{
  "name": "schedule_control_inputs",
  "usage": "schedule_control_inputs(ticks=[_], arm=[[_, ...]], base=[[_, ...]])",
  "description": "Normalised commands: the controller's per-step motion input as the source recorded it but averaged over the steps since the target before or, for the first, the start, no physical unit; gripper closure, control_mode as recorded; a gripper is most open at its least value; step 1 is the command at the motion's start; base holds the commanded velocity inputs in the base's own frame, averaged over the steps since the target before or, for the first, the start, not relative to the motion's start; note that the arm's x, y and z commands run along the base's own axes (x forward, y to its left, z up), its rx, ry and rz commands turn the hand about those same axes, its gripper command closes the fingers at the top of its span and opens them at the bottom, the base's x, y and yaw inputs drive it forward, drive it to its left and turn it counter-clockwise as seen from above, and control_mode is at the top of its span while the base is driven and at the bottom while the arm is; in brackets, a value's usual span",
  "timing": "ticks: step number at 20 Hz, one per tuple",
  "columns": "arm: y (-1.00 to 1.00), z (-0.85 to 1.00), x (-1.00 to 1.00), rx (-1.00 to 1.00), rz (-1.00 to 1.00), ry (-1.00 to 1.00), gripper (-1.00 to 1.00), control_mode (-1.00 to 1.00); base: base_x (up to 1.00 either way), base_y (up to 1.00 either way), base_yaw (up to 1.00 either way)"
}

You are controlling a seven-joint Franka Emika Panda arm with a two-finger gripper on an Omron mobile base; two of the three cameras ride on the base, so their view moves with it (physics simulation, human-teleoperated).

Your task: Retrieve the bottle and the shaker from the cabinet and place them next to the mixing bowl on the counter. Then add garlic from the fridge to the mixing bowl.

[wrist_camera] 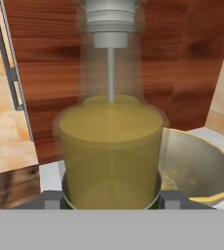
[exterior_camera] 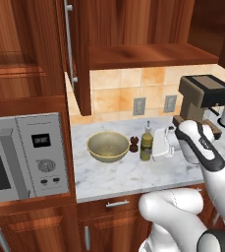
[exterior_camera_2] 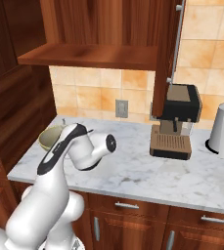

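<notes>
Marble counter (exterior_camera: 133,172), my arm bent low, claw (wrist_camera: 111,197) clamped around bottle (exterior_camera: 146,142), upright beside mixing bowl (exterior_camera: 108,146)

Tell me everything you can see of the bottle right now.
The bottle is clear, about two-thirds full of yellow-olive liquid, with a grey pump top and a thin tube down its middle. It stands upright on the counter, right of the mixing bowl and shaker. The gripper brackets its base.

No writing can be read; the microwave (exterior_camera: 28,155) has a small dark display, its characters too blurred.
</notes>
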Motion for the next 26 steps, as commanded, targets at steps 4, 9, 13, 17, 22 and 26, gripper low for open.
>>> schedule_control_inputs(ticks=[4, 9, 13, 17, 22, 26], arm=[[0.0, -0.42, 0.01, 0.0, 0.0, -0.01, 1.0, -1.0], [0.0, -0.45, 0.03, 0.0, 0.0, -0.03, 1.0, -1.0], [0.0, -0.19, 0.12, -0.01, 0.0, -0.03, 1.0, -1.0], [0.0, 0.0, 0.35, 0.0, -0.03, -0.04, 1.0, -1.0], [0.0, 0.0, 0.26, 0.0, -0.04, -0.02, 1.0, -1.0], [0.0, 0.0, 0.17, 0.0, -0.02, -0.01, 1.0, -1.0]], base=[[0.0, 0.0, 0.0], [0.0, 0.0, 0.0], [0.0, 0.0, 0.0], [0.0, 0.0, 0.0], [0.0, 0.0, 0.0], [0.0, 0.0, 0.0]])
